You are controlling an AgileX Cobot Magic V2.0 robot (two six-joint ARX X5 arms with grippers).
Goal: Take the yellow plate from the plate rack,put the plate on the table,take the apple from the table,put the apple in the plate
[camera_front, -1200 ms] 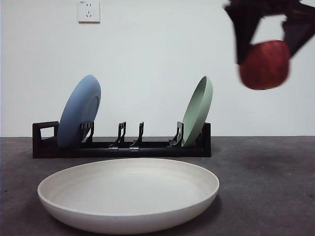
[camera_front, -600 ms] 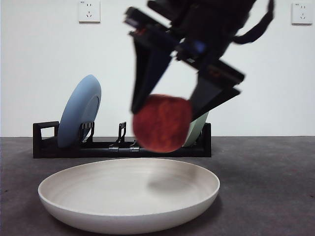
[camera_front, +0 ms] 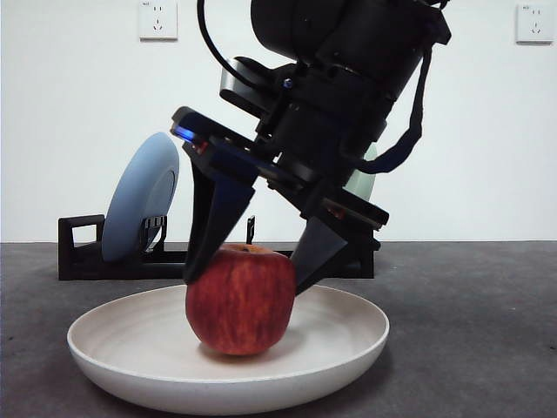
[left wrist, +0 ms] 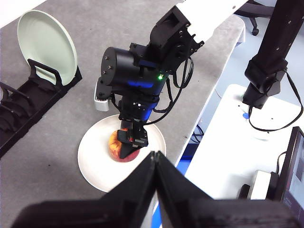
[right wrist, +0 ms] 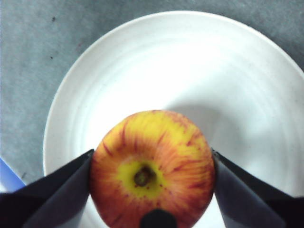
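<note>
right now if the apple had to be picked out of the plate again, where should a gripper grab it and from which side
Probably across its widest middle, coming down from above. The apple sits upright in the yellow plate, stem up, and the raised rim blocks a low sideways approach. The right gripper already holds it this way, one jaw on each flank. The left gripper waits shut, away from the plate.

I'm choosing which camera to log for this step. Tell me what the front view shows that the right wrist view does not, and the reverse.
Only the front view shows the plate rack behind, with the blue plate leaning in it, the wall sockets, and the apple resting on the yellow plate floor.

Only the right wrist view shows the apple's yellow-orange stem patch from above.

Both show the right gripper with a jaw on each side of the apple, the plate lying on the table.
</note>
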